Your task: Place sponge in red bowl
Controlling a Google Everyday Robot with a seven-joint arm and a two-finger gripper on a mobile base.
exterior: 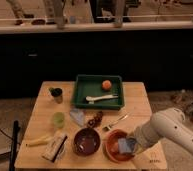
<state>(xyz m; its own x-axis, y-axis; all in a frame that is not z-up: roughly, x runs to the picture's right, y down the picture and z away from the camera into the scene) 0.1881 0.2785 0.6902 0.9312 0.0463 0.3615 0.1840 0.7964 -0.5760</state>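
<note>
View: camera view, looking down on a wooden table (140,102) from its front side.
Arm (165,131): white and thick, it came in from the lower right. It bent at a rounded joint above the table's right front corner and sloped down and left toward the red bowl.
Gripper (130,144): at the arm's low end, over the right half of the red bowl and right against the sponge.
Grip: whether it was clenched on the sponge or had let go could not be told.
Sponge (125,145): a bluish block inside the red bowl, toward its right side.
Red bowl (110,146): near the table's front edge, just right of a dark brown bowl (86,141).
Front edge: both bowls sat close to it. A flat packet (55,147) and a banana (39,142) lay near the front left corner.
Middle: a fork (115,122) lay just behind the red bowl, with a dark cluster (95,120) and a pale wrapper (77,117) to its left.
Back: a green tray (81,95) held an orange (106,84) and a white-handled tool (101,98).
Left side: a dark cup (55,94) stood behind a green cup (58,119).
Open room: bare wood showed between the tray and the right edge, and along the left edge behind the banana.
</note>
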